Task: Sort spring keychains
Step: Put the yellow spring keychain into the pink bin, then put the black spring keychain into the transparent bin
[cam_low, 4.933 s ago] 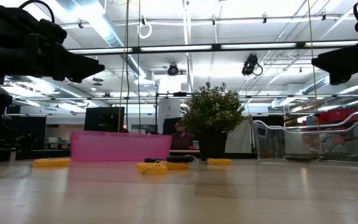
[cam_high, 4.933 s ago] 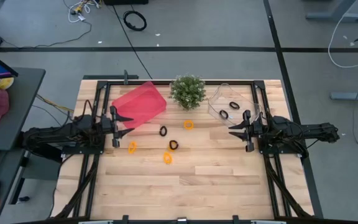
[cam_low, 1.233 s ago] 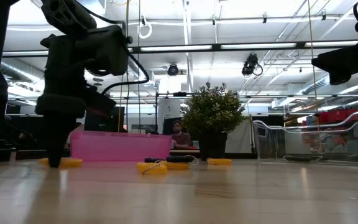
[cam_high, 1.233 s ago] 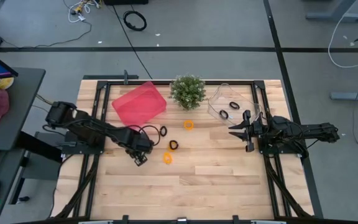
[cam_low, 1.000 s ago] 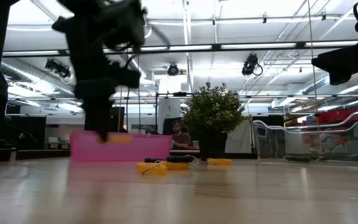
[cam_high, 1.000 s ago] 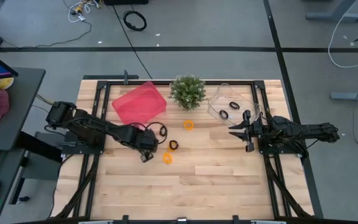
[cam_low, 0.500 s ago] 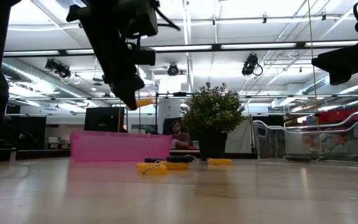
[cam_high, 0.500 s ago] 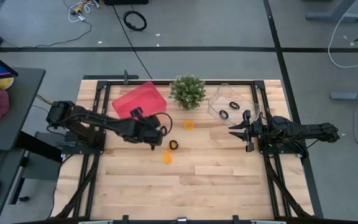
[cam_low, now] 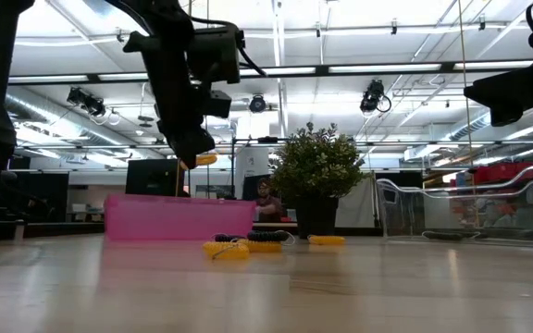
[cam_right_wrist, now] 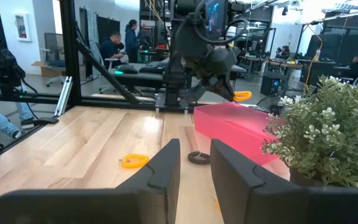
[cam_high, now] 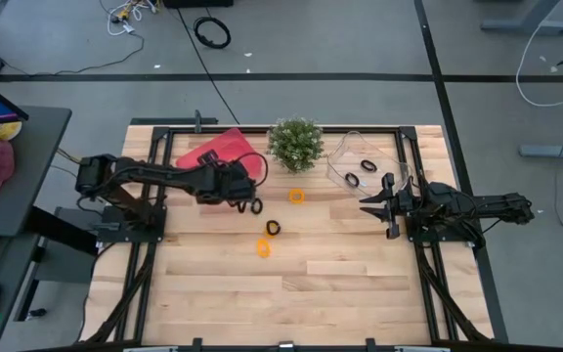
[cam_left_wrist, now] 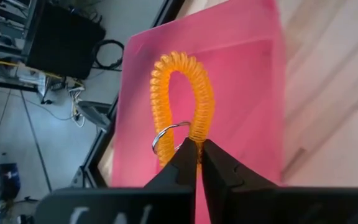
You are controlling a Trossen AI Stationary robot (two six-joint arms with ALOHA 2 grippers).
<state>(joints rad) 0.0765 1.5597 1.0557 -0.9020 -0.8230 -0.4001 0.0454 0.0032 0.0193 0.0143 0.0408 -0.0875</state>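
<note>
Your left end effector (cam_left_wrist: 196, 144) has lifted an orange spring keychain (cam_left_wrist: 182, 102) off the worktop (cam_high: 340, 284), pinched tight, and now holds it over the pink tray (cam_left_wrist: 253, 81), so you can probably drop it in.

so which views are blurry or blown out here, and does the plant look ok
Low view: backlit by bright ceiling lights, so the left arm is a near silhouette. Left wrist view: the orange keychain is sharp, the floor behind soft. Right wrist view: the green plant is sharp up close.
</note>
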